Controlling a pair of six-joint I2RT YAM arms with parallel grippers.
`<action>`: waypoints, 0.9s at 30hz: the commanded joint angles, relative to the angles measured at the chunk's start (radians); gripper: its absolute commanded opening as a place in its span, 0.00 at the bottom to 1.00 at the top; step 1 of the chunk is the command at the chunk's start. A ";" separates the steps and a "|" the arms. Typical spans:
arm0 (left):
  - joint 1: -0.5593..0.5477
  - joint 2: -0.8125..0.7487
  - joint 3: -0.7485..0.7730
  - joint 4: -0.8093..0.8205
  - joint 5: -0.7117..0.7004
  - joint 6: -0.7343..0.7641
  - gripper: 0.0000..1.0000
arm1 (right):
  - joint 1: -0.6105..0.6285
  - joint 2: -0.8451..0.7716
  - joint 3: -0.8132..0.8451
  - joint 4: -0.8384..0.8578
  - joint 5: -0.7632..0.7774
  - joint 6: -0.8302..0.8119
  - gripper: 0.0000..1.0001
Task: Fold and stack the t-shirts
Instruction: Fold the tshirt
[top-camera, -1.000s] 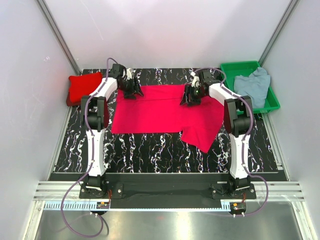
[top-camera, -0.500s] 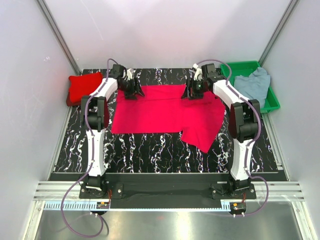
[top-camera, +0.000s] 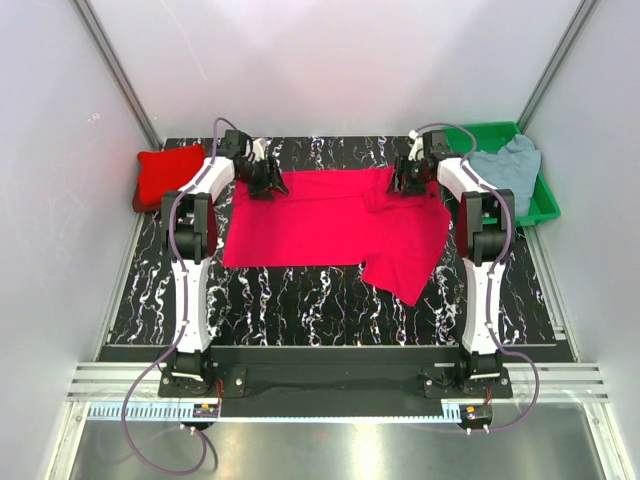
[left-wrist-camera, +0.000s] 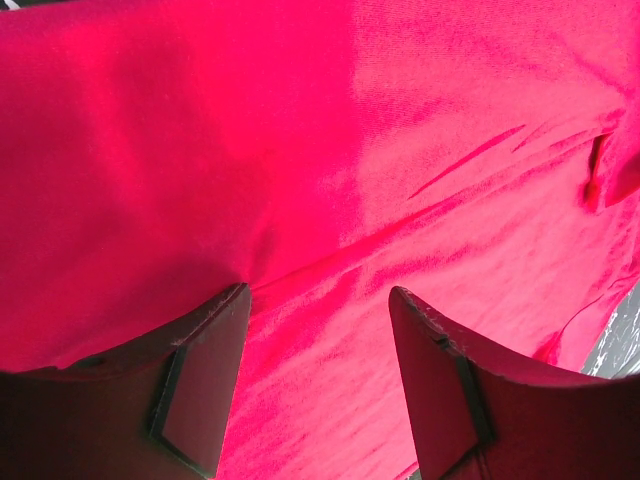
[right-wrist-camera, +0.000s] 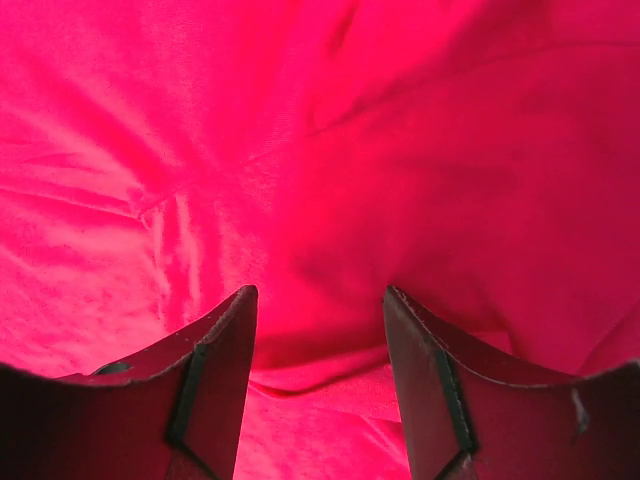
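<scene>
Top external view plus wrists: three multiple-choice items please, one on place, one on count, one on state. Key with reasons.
1. Where is the grey-blue t-shirt?
A. at the far left
B. in the green tray
C. at the near edge

2. How many red t-shirts show in the top view?
A. one
B. two
C. four

3. How do the jaws of the left gripper and the right gripper stand?
A. both apart
B. both shut
C. only the left shut

Key:
1 B: it lies heaped in the tray at the far right.
2 B: the spread red t-shirt lies mid-table, and the folded red t-shirt sits at the far left.
3 A: each wrist view shows its two fingers well apart over red cloth.
</scene>
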 joint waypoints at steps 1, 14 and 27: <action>0.009 -0.041 -0.019 -0.011 -0.005 0.021 0.65 | -0.012 -0.023 0.053 0.005 0.038 -0.037 0.61; 0.012 -0.017 0.015 0.009 0.018 -0.011 0.65 | -0.017 -0.253 -0.235 -0.034 0.054 -0.046 0.63; 0.013 -0.018 0.016 0.024 0.056 -0.037 0.64 | -0.015 -0.442 -0.386 -0.040 0.075 -0.041 0.64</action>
